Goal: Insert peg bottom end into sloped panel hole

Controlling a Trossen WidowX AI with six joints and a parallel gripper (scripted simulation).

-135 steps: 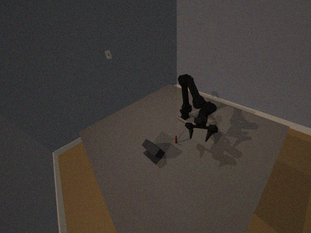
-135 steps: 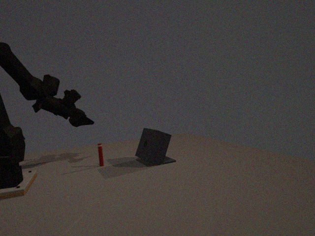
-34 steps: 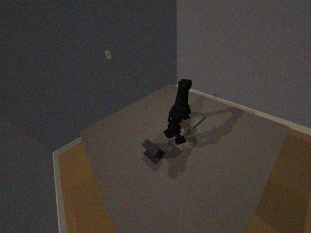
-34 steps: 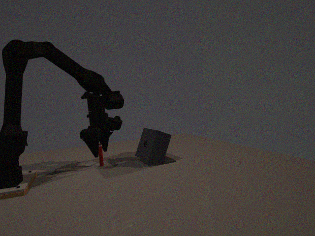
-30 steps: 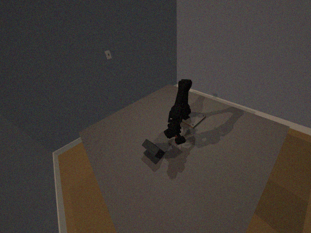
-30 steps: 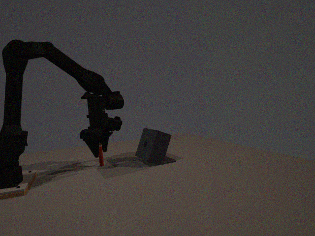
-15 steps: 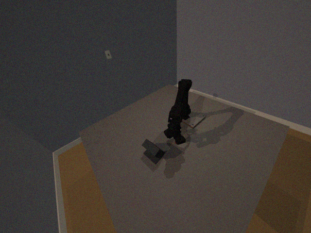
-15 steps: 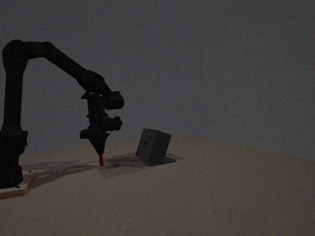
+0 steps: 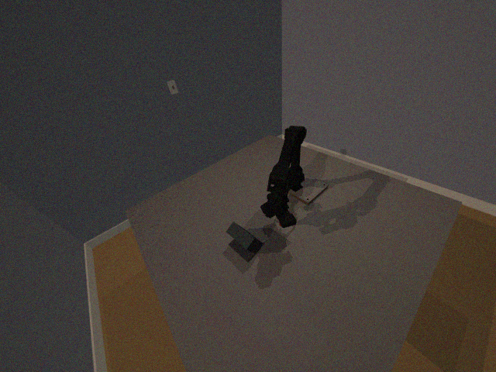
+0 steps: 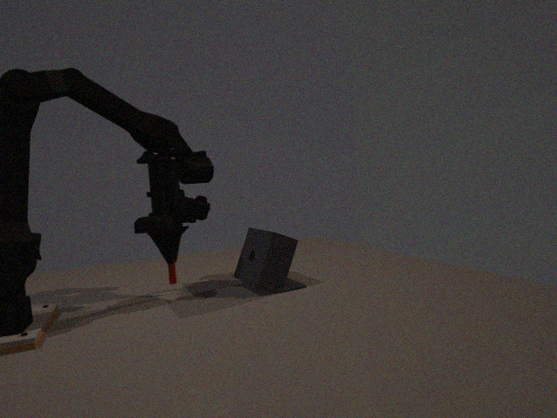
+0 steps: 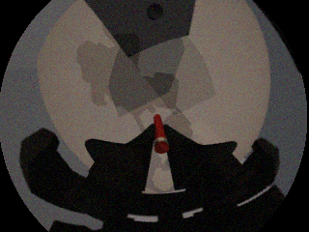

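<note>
- The pincer is closed nearly all the way, w/ the red peg between its fingertips; only a narrow gap is left, about as wide as the peg.
- The peg stands upright below the pincer, apart from the sloped panel. Its lower end is at or just above the tabletop; I can't tell if they touch.
- Handling, my judgement: peg is prob. light and stiff, not fragile. Smooth round side may be a bit slippery, so it could tilt or slide in the grip if the push is off-axis.
- Best hold: upper part, as now, w/ the bottom end left free for the hole. The peg looks round, so turning to match is prob. not needed, but tilting to the hole's direction is.
- Exterior view: gives the peg's upright stance, its free lower part & the panel's slope.
- Wrist view: gives the peg's round top end w/ a pale band near it, one finger on each side, and the hole ahead.
- Top view: gives the general layout, i.e. arm vs. panel, but I can't make out the peg or the hole there.
</note>
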